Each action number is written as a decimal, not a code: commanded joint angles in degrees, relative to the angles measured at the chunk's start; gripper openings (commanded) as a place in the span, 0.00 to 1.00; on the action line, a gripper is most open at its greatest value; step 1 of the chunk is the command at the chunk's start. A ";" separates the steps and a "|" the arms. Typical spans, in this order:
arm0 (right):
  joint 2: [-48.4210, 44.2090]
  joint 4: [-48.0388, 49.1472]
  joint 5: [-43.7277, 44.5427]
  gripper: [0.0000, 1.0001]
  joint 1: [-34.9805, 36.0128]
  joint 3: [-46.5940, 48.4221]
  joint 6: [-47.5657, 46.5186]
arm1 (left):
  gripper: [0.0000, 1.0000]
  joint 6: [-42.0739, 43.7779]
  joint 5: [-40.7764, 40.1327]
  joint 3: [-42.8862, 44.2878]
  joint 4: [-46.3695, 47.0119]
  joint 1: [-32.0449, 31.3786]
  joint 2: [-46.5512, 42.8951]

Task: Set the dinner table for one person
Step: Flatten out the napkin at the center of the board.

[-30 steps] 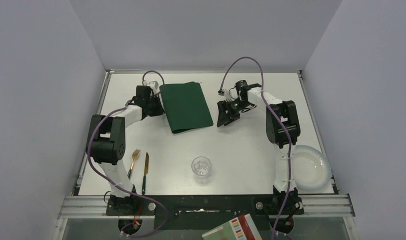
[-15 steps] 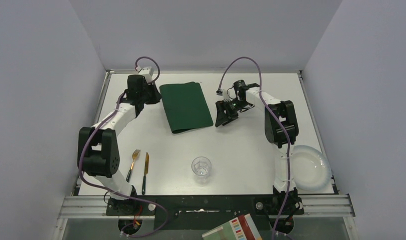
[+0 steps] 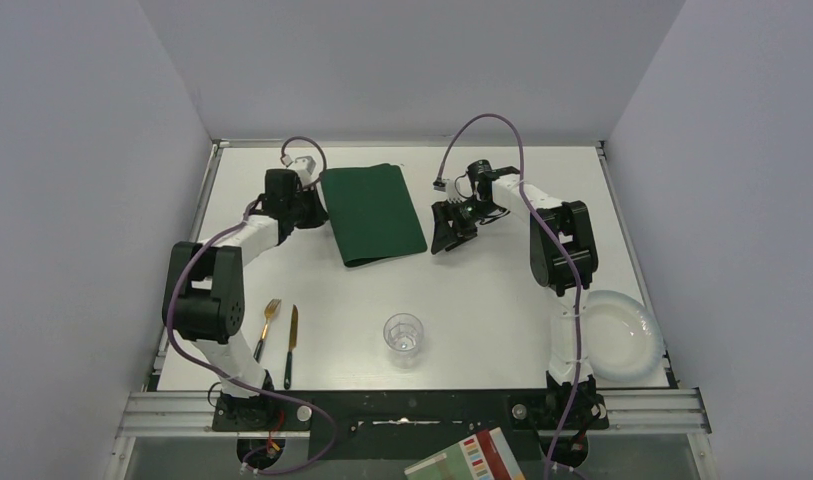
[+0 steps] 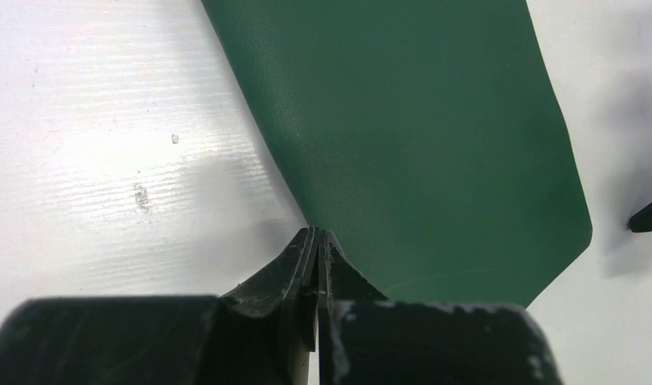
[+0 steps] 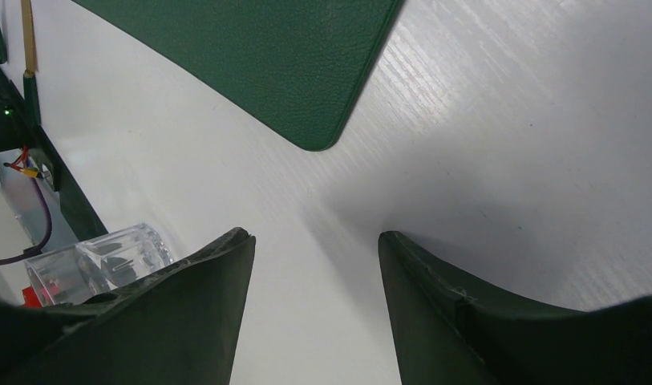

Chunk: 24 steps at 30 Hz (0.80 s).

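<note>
Placemat (image 3: 372,212): dark green, rectangular, with rounded corners and a fine leather-like grain. It lies folded over and slightly skewed on the far middle of the counter (image 3: 482,290). The counter is a large white rectangle with faint linear ridging and a thin metal rim; it spans the whole work area beyond the arm bases and carries every item.

Left claw (image 4: 316,233): black fingers pressed together, tips at the mat's left edge. Whether the edge is pinched cannot be told.

Right claw (image 5: 313,234): fingers parted, empty, over bare counter just beside the mat's right near corner.

Near edge:
- Clear faceted glass (image 3: 403,335), upright, central.
- Fork (image 3: 268,320) and knife (image 3: 292,340), gold-toned heads on dark handles, side by side at left.
- Glossy round white plate (image 3: 622,335) at the right corner.

The right arm's (image 3: 564,245) black elbow stands between plate and mat.
</note>
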 commanded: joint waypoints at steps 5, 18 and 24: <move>3.59 2.56 5.71 0.60 1.26 -2.19 -0.92 | 0.00 1.58 1.46 3.30 2.87 -1.70 0.19; 3.27 4.60 6.31 0.61 0.94 -2.45 0.43 | 0.00 3.74 0.29 -3.31 0.97 -2.70 1.58; 3.96 4.37 6.60 0.62 1.23 -1.13 0.88 | 0.00 3.96 0.31 -5.20 1.18 -2.66 1.65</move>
